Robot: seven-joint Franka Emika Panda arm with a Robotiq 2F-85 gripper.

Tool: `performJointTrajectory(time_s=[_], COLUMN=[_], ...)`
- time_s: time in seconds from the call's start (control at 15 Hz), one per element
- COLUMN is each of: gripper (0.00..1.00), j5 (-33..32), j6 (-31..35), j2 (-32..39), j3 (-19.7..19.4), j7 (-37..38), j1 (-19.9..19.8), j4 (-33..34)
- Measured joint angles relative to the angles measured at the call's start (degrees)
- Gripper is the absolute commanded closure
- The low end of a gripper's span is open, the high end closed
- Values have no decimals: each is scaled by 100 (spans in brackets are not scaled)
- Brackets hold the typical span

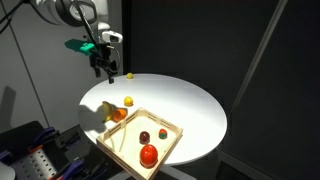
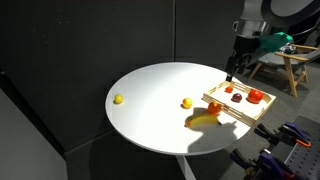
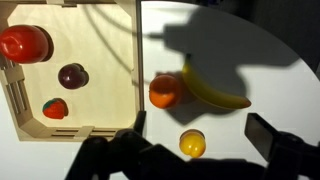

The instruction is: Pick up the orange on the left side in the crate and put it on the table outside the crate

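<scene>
The orange [image 3: 165, 90] lies on the white table [image 3: 260, 75] just outside the crate's rim, touching a banana. It also shows in both exterior views [image 1: 120, 114] [image 2: 214, 107]. The light wood crate [image 3: 100, 60] [image 1: 128, 150] [image 2: 232, 108] holds a red round fruit, a dark plum and a strawberry. My gripper [image 3: 200, 125] [image 1: 105, 64] [image 2: 232, 72] is open and empty. It hangs well above the table, over the spot beside the crate, apart from the orange.
A banana [image 3: 215, 92] lies beside the orange. A small yellow piece [image 3: 192, 143] sits on the table below my jaws, and another [image 2: 119, 99] lies farther off. The red fruit [image 3: 25, 43] is in the crate's corner.
</scene>
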Motion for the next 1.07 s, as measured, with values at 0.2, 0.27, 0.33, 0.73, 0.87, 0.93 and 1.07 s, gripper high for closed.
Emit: performJointTrajectory(time_s=[0.2,0.27,0.33,0.73,0.87,0.93,1.07], gripper=[0,0,0,0,0,0,0], j5=[59,66,67,67,67,67,67], j6=[-387,-539,-691,-1191,-1303,-1382,-1547], j2=[-228,-310,-393,-895,-1086,-1181,-1363], j3=[0,0,0,-18,-33,-43,-69], j7=[0,0,0,0,0,0,0], j1=[0,0,0,-2,-2,-2,-3], j4=[-4,-6,-9,-98,-143,-154,-173])
